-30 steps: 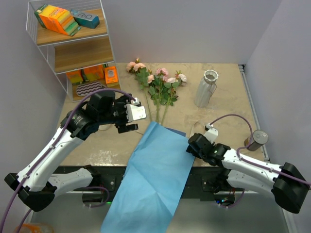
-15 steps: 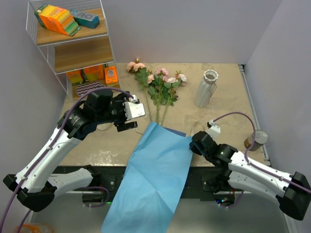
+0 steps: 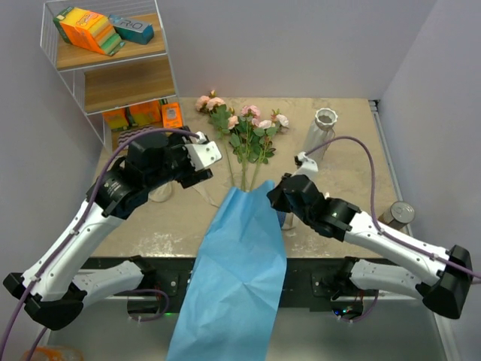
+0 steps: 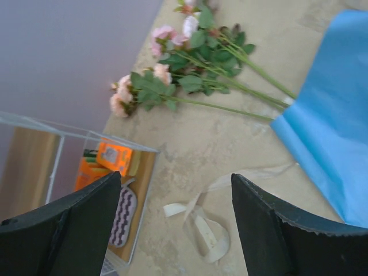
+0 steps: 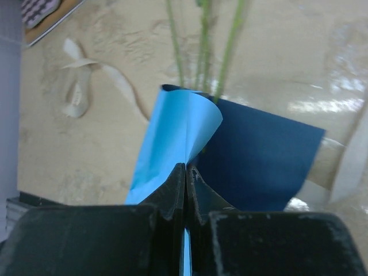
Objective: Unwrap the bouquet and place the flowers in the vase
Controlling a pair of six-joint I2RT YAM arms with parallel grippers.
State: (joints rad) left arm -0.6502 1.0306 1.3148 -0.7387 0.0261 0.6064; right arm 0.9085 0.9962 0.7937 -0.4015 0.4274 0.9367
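Blue paper (image 5: 172, 132) is pinched tight by the right gripper (image 5: 186, 168). Its two fingers (image 5: 171, 192) are squeezed together with only the edge of the sheet between them. The paper curls over just past the fingertips. The green stems of the flowers (image 3: 244, 134) poke out right beyond that curl.

The left gripper (image 4: 175, 179) hangs above the table (image 3: 173, 222). Its fingers are spread wide and hold nothing. A cream ribbon (image 4: 198, 227) lies loose on the table below and between those fingers. The pink flower heads lie farther ahead of them.

The white vase (image 3: 319, 139) stands past the right fingers, off to their right. A metal can (image 3: 396, 215) sits well apart from them.

A second ago the right fingers were apart at the side of the paper. Now they are shut, and the sheet is folded over and looks narrower.
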